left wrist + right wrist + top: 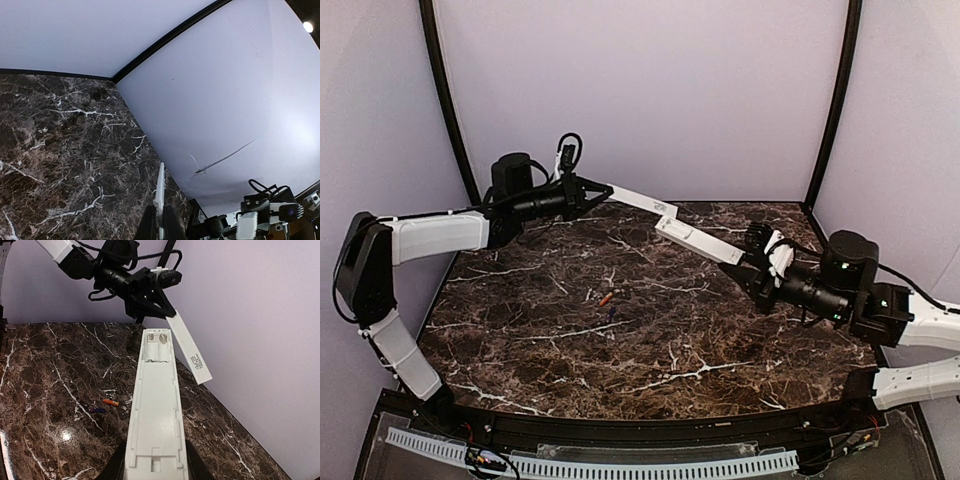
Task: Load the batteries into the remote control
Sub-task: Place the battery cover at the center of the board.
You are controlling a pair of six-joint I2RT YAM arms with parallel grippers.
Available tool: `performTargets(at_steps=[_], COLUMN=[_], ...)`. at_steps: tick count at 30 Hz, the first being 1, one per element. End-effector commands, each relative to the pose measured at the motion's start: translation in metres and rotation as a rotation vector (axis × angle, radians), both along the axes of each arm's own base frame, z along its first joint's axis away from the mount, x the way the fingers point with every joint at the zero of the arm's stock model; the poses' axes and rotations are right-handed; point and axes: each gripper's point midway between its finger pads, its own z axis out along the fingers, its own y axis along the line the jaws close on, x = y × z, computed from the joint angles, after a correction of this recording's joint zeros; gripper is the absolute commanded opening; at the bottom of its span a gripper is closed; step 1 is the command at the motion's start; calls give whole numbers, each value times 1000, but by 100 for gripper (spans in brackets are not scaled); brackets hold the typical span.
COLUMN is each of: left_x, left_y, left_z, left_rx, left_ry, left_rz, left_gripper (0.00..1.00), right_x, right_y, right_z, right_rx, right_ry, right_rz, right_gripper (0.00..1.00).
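My left end effector (603, 190) pinches cover (645, 202), held apart from remote (695, 240). My right end effector (752, 262) grips remote, recess (159, 347) up and empty. Red battery (606, 298), blue battery (610, 315) lie mid-surface (520, 330). Plan: park cover away from batteries; hold remote level.

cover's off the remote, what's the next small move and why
Likely lower the left gripper and set the cover down on the table: it is shut on the cover, the right gripper holds the remote with its recess open and empty, and both batteries lie loose on the table.
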Motion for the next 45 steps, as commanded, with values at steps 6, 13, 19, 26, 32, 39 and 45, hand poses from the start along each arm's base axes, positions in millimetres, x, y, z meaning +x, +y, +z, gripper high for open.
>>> performTargets(at_steps=[6, 13, 19, 26, 32, 39, 45], left_x=[14, 29, 41, 43, 51, 47, 1], left_y=[-44, -64, -69, -64, -51, -29, -16], left_z=[-110, -168, -198, -210, -186, -135, -51], left_rx=[154, 173, 219, 248, 256, 226, 27], left_ry=[150, 251, 285, 294, 243, 109, -12], left_rz=[-32, -51, -35, -34, -21, -17, -134], left_gripper=[0, 0, 2, 35, 70, 98, 99], right_x=[-4, -5, -5, -7, -10, -20, -40], right_y=[-4, -3, -1, 2, 5, 11, 28], right_z=[9, 8, 6, 3, 1, -1, -10], right_rx=[45, 45, 39, 35, 22, -1, -69], right_ry=[-6, -1, 4, 13, 22, 31, 50], right_rz=[5, 13, 17, 34, 59, 131, 286], right_gripper=[0, 0, 0, 0, 0, 0, 0])
